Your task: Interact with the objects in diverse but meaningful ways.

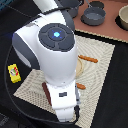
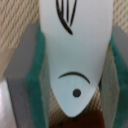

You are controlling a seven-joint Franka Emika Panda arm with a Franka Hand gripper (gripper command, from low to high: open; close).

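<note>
The gripper [image 2: 75, 75] is clamping the fish [image 2: 75, 45] between its pads [image 2: 37, 75]; holding it level, it should be carrying it gently.

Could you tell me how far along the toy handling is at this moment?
Done: the white fish sits between the green pads of the pincer, which looks closed on it in the wrist view. In hand: the arm bends low over the woven mat, hiding the grasp from outside. Left: the yellow packet beside the mat and the orange-handled utensil on the mat lie untouched.
</note>
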